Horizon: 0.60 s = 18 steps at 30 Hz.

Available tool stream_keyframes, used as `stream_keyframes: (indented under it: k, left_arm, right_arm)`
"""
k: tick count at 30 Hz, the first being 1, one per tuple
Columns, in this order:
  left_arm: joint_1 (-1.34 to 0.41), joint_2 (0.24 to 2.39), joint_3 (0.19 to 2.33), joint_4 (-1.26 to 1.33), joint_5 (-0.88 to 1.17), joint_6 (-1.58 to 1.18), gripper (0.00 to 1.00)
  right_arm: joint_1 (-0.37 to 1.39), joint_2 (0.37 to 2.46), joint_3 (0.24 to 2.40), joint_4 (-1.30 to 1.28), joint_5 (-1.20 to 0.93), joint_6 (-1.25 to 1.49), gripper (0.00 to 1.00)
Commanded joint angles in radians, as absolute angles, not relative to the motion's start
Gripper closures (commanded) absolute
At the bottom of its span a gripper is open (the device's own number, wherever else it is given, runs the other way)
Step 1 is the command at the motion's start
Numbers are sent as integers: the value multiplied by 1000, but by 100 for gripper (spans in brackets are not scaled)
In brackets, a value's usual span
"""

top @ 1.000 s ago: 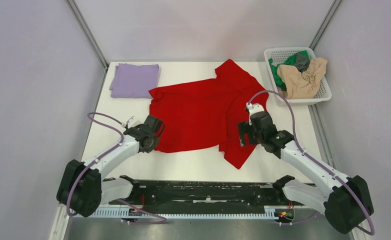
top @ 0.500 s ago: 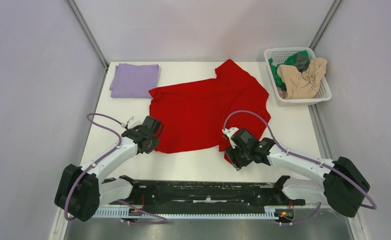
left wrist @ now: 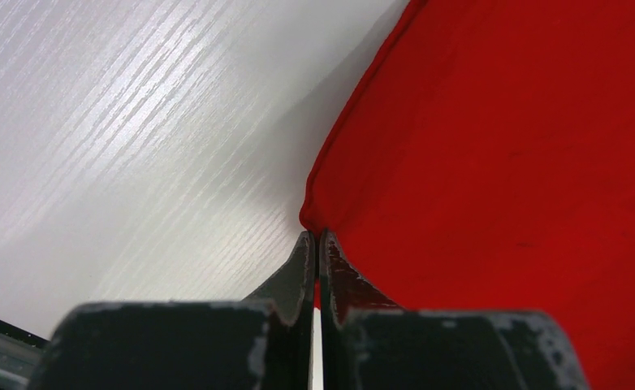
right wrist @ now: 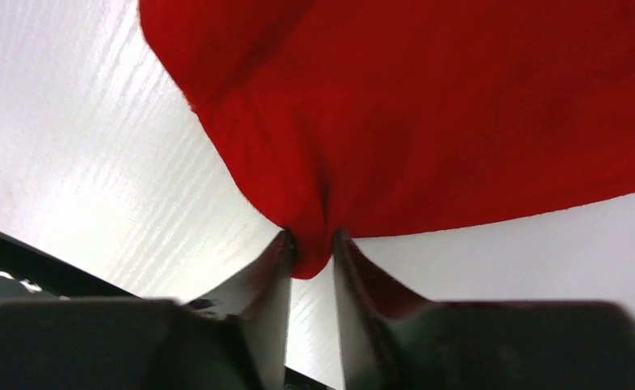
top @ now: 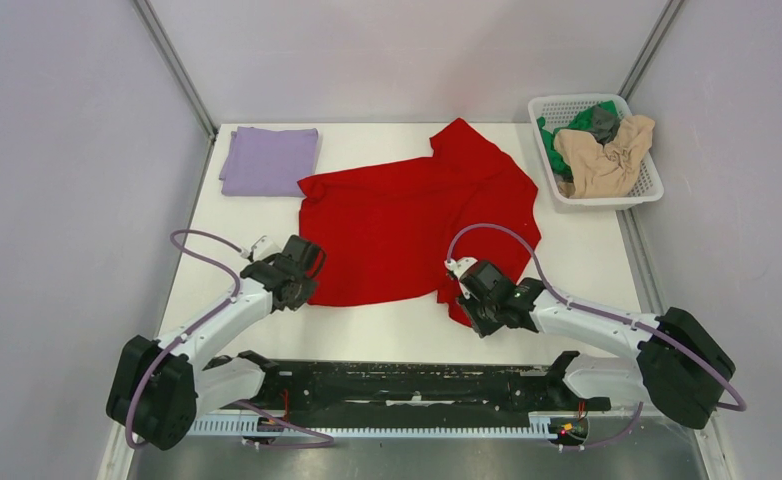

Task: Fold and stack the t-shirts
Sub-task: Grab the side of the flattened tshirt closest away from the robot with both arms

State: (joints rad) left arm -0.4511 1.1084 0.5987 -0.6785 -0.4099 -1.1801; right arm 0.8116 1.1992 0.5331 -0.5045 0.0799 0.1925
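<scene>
The red t-shirt [top: 407, 220] lies spread across the middle of the table. My left gripper [top: 305, 288] is shut on its near-left hem corner [left wrist: 318, 223], with the cloth pinched between the closed jaws. The right gripper [top: 464, 305] sits low at the shirt's near-right tip, and a bunched fold of red cloth [right wrist: 310, 244] is squeezed between its fingers [right wrist: 275, 268]. A folded lavender t-shirt [top: 269, 160] rests flat at the back left. Beige [top: 607, 160], green [top: 552, 145] and dark grey [top: 602, 122] t-shirts are heaped in the basket.
The white mesh basket [top: 567, 99] stands at the back right corner. Grey walls enclose the table on three sides. The black arm rail [top: 397, 380] runs along the near edge, close behind both grippers.
The right arm swung from the shirt's right side down to its near-right tip and its jaws closed on the cloth there. The left gripper stayed shut on its corner, hardly moving.
</scene>
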Motion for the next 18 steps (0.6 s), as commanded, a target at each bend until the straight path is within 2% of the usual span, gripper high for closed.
stream_keyframes:
  k: [1,3,11,18]
  left_arm:
    - [-451,1085,590,-690,-436,-1158,98]
    - [-452,1071,589,-716,-432,-1162,98]
    - [-452,946,594,-994,-407,-1193,98]
    - [-451,780,546,-1061,-321,-1207,98]
  right_arm:
    - [813,1215,482,-547,133,234,82]
    - [813,1189,490,-609,161,254,100]
    - [815,997,489,-926,64,303,100]
    - [831,911,540,-1102,21,299,100]
